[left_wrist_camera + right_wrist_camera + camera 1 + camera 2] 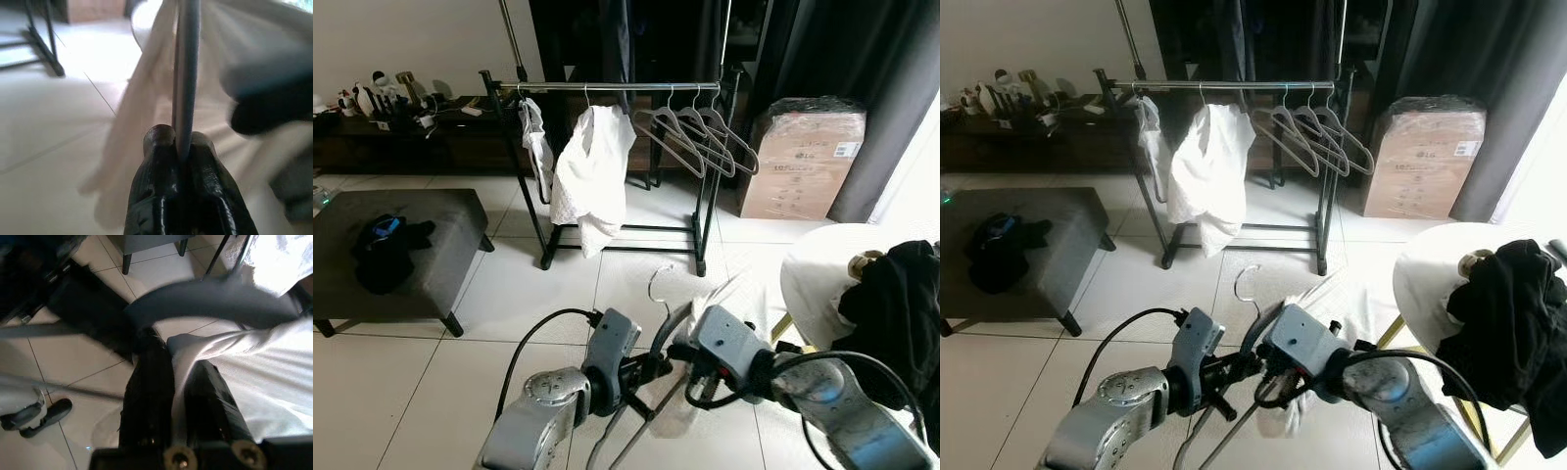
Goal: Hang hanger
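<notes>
while your left gripper [182,147] pinches the grey hanger [187,73], your right gripper [183,364] pinches its white garment [254,377] below the clothes rail [617,86].

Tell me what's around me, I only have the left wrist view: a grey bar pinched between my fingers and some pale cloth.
Observer: That bar belongs to a grey hanger carrying a white garment; its hook points up toward the rack.
Operator: Where is the right arm?
Observer: The right gripper is beside the left gripper, shut on the white garment at the hanger.
Operator: And the rack?
Observer: The clothes rack stands ahead across the tile floor, with a white shirt and three empty grey hangers on its rail.
Operator: Anything at my sides?
Observer: A dark ottoman with dark clothing lies to your left, and a round white table with black clothes to your right.
</notes>
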Available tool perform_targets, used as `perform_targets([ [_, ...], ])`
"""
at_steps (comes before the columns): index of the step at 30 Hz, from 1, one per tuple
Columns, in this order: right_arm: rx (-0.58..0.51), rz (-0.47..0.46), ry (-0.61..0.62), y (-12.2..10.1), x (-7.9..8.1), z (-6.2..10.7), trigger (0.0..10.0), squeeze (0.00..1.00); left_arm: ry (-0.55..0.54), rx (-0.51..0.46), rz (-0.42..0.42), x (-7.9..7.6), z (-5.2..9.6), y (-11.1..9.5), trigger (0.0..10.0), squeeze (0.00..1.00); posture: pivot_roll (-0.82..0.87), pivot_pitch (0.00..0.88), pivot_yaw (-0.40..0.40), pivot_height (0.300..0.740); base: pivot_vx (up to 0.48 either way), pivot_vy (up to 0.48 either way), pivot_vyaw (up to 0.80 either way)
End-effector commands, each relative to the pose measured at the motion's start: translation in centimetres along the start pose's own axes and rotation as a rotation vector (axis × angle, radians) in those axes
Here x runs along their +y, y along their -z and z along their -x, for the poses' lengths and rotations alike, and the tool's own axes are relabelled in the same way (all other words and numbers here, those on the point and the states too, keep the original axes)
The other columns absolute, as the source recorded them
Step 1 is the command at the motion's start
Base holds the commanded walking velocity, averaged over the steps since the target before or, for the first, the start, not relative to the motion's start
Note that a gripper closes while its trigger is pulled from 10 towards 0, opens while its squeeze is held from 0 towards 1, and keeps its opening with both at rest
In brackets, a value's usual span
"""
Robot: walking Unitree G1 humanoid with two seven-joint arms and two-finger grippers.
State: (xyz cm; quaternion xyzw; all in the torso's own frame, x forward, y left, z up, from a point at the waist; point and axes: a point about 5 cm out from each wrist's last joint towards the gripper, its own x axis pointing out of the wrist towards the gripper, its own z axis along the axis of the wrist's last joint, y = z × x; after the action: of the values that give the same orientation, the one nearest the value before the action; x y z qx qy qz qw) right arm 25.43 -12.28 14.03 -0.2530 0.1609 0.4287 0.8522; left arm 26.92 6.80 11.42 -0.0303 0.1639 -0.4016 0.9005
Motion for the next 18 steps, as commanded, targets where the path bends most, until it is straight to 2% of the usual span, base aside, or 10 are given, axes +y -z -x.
perform_targets([
  [1, -0.116, 0.034, -0.140, -1.8, 2.1, 0.2, 10.0, 0.00, -0.001, -0.080, -0.027, -0.1, -0.3, -1.7, 10.0, 0.00, -0.08, 0.069, 0.012, 0.740, 0.000, 0.000, 0.00],
  [7, -0.140, 0.035, -0.145, -2.2, 2.1, 0.4, 10.0, 0.00, -0.002, -0.069, -0.026, -0.1, -0.3, -1.6, 10.0, 0.00, -0.08, 0.070, 0.013, 0.740, 0.000, 0.000, 0.00],
  [9, -0.172, 0.039, -0.178, -2.7, 2.1, 1.1, 10.0, 0.00, 0.001, -0.065, -0.030, -0.3, -0.3, -1.3, 10.0, 0.00, -0.08, 0.078, 0.010, 0.740, 0.000, 0.000, 0.00],
  [14, -0.076, 0.054, -0.079, -1.4, 0.9, 0.2, 10.0, 0.00, 0.011, -0.069, -0.029, -0.5, -0.3, -1.3, 10.0, 0.00, -0.07, 0.082, 0.008, 0.740, 0.000, 0.000, 0.00],
  [18, -0.133, 0.056, -0.163, -2.5, 1.9, 0.4, 10.0, 0.00, 0.010, -0.101, -0.021, -0.5, -0.2, -1.6, 10.0, 0.00, -0.07, 0.086, 0.008, 0.740, 0.000, 0.000, 0.00],
])
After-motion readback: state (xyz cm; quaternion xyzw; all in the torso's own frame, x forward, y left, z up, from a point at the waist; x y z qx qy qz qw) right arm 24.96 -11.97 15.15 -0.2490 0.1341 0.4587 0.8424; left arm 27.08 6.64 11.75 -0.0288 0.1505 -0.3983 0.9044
